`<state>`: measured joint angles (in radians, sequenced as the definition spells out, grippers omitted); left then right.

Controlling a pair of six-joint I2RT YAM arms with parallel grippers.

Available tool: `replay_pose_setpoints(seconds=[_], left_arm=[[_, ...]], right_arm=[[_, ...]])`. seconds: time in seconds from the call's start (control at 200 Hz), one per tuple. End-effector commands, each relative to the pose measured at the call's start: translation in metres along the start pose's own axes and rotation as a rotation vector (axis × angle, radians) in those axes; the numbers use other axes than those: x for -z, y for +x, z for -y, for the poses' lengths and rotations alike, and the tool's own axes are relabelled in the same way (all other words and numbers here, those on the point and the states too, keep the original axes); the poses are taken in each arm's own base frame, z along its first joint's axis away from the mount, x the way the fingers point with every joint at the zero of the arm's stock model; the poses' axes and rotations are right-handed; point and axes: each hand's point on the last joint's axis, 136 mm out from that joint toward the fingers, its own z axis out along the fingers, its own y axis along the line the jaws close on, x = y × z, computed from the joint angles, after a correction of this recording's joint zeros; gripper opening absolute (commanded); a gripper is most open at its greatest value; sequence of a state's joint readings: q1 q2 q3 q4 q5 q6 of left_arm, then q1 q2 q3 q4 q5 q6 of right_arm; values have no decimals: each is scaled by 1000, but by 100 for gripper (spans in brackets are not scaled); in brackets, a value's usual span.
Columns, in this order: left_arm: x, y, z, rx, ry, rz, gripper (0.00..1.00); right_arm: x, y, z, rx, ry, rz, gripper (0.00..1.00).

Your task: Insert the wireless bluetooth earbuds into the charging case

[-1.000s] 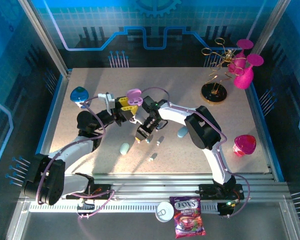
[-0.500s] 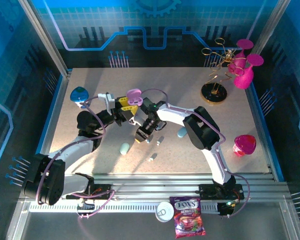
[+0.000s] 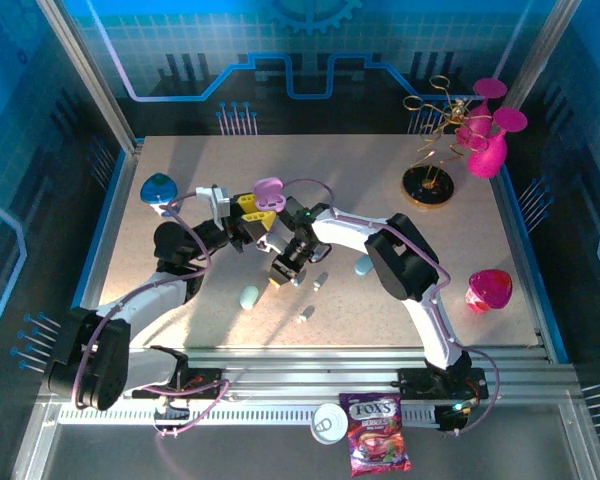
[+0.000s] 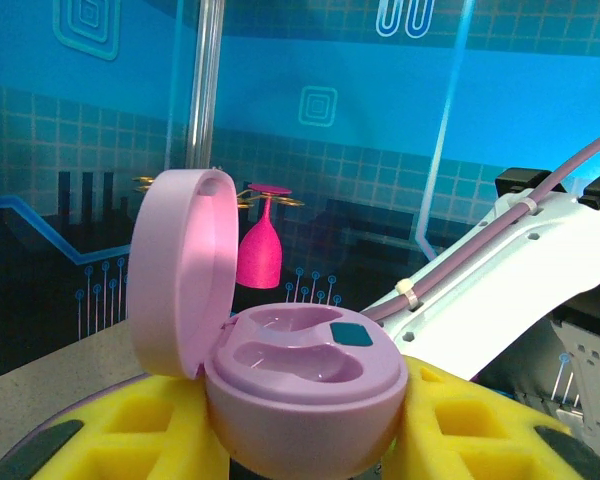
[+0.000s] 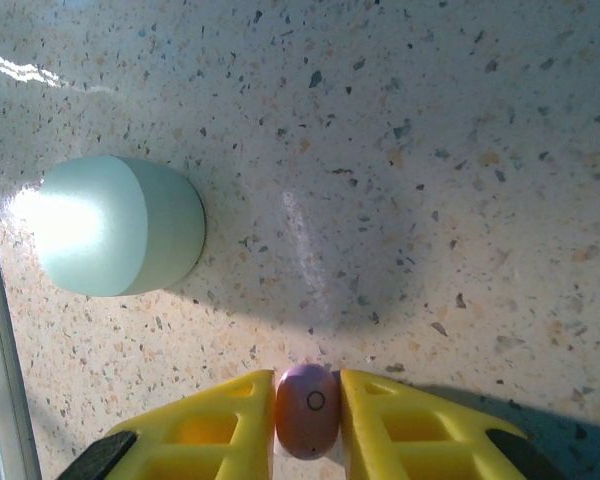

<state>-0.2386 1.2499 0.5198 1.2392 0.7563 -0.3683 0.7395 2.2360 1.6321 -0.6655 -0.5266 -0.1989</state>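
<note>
Purple earbud point(image 5: 308, 410) sits between the yellow fingers of the right claw point(image 5: 308, 415). The fingers are on both of its narrow sides, but it is not yet pinched. Its long axis runs along the fingers, up-down in the right wrist view, and a small ring mark faces the camera. It is at or just over the speckled surface point(image 5: 430, 150); can't tell whether it is lifted.

The target is the pink-purple charging case point(image 4: 300, 385), clamped in the left claw point(image 4: 300, 445), whose yellow fingers press on either side of it. The lid stands open, hinged on the left of the left wrist view, and the wells face up and look empty, with a dark teal patch beside one.

Key relation, from the top view: the charging case point(image 3: 268, 190) lies just beyond the right claw point(image 3: 283, 270), away from the arm bases and slightly toward the left arm, and near it. The right arm is to carry the bud and the left arm only presents the case. The likely next move is to close the right claw, lift, travel away from the bases and line the bud's long axis up with a well.

The teal case point(image 5: 120, 225) lies closed on the surface, apart from the bud. Loose earbuds point(image 3: 320, 280) lie on the right arm's side of the right claw.
</note>
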Motion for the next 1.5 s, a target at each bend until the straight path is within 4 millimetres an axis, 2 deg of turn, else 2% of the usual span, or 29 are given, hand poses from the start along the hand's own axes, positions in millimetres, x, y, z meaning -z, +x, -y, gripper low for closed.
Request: replay_pose_setpoints(seconds=[0.0, 0.3, 0.455, 0.7, 0.906, 1.046, 1.311, 1.496], left_arm=[[2, -2, 6, -8, 20, 8, 22], [1, -3, 5, -11, 18, 7, 22], [0, -4, 6, -13, 22, 7, 22], [1, -3, 3, -21, 4, 11, 22], [2, -5, -1, -47, -28, 23, 22], [3, -5, -4, -65, -49, 18, 22], [3, -1, -7, -73, -59, 8, 22], [4, -4, -5, -76, -59, 12, 23]], right_arm=[[-9, 11, -6, -16, -14, -41, 24], [-13, 15, -9, -5, -19, -55, 25], [-13, 15, -4, -12, 0, -63, 18], [1, 9, -3, -15, 47, -21, 15], [35, 2, 7, -76, 184, 88, 15], [66, 7, 24, -172, 360, 145, 15], [134, 44, 63, -493, 752, 294, 14], [167, 77, 75, -673, 990, 321, 12]])
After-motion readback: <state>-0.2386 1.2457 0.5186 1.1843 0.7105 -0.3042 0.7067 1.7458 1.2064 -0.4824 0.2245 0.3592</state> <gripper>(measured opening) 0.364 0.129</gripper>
